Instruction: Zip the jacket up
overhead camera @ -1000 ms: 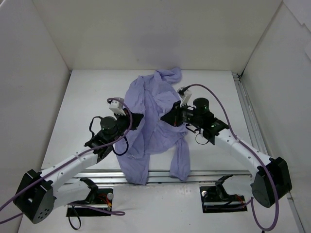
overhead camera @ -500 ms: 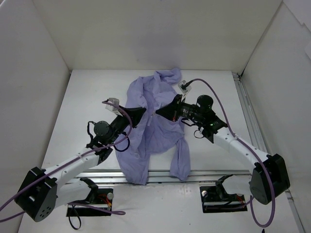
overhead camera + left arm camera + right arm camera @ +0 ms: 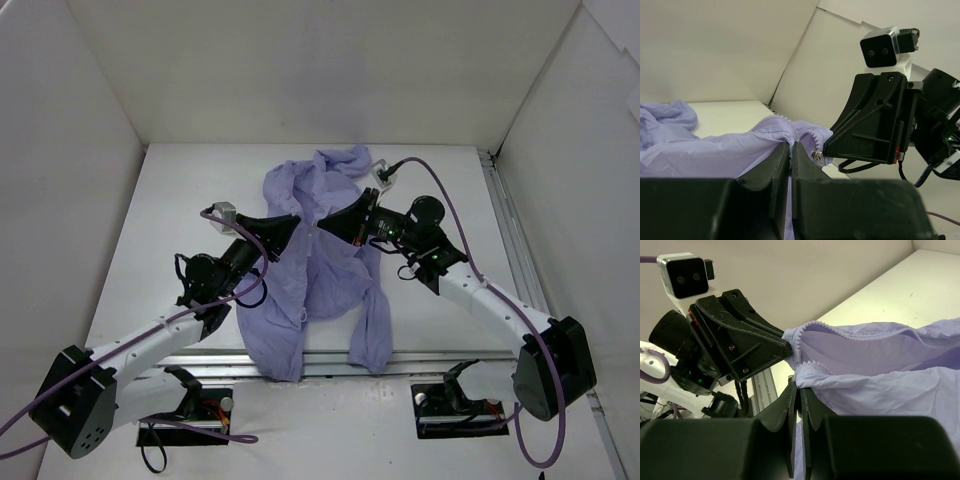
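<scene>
L hand [image 3: 791, 145]: fingers pressed together, pinching one zip edge of the jacket [image 3: 715, 147]. R hand [image 3: 799, 385]: same state, pinching the facing edge; the two tips sit just beside each other, fabric raised between them. Just past the L fingers, the L wrist view shows the zip teeth [image 3: 807, 134] and a small metal zip part [image 3: 816, 156], prob. the slider or pin. The R wrist view shows more of the toothed edge but only a bit of that part. Top view adds the overall lay only: the jacket is mid-bench [image 3: 180, 200] between the arms, lower ends reaching the near edge, upper end bunched toward the far wall; teeth can't be resolved there. Handling (est.): thin, light, limp cloth that sags and folds, no stiffness. Grip on the toothed tape close to the metal part, not on loose cloth, and keep both edges taut and aligned.
</scene>
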